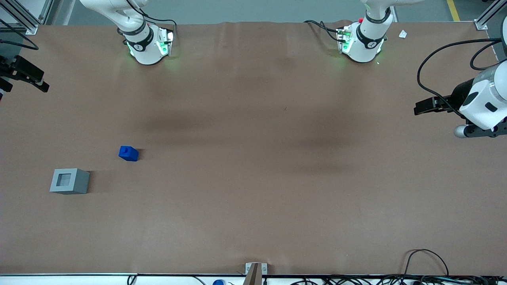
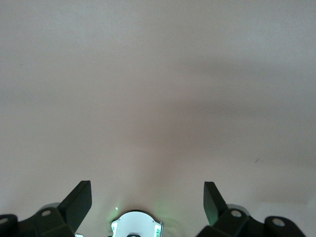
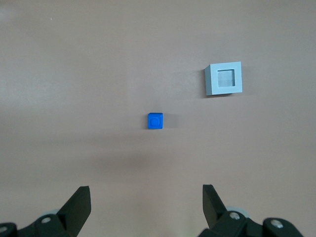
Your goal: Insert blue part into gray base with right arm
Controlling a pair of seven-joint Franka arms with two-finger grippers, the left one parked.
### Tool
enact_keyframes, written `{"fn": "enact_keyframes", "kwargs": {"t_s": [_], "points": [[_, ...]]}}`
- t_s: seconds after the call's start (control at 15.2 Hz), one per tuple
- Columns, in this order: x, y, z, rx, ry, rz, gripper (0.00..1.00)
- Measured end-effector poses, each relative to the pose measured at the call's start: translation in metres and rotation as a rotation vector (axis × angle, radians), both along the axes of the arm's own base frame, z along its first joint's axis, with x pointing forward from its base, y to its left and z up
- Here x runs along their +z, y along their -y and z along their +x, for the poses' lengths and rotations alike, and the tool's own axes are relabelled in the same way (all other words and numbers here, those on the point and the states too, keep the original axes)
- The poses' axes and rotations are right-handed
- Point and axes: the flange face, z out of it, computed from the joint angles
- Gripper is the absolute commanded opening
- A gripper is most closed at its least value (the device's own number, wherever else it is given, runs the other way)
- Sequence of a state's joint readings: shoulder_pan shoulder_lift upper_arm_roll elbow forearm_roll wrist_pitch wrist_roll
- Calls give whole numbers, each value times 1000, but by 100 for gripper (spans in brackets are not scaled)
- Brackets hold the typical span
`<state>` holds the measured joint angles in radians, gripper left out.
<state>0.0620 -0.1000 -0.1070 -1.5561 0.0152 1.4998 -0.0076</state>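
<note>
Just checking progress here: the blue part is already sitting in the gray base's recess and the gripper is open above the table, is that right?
Not quite. The blue part is not in the recess; it sits on the table, apart from the gray base, whose recess is empty. The right wrist view shows this, and the front view agrees. The rest stands: the gripper is open above the table.
</note>
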Motion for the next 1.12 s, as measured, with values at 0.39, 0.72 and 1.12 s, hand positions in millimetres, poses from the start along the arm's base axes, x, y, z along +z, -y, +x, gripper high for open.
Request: {"fn": "enact_keyframes", "kwargs": {"t_s": [0.39,0.72,1.12], "points": [[5,3,0,-5,11,-2,100],[-32,3,18,-7,-64,-4,100],[-131,0,47,-6,-139,-9,100]]}}
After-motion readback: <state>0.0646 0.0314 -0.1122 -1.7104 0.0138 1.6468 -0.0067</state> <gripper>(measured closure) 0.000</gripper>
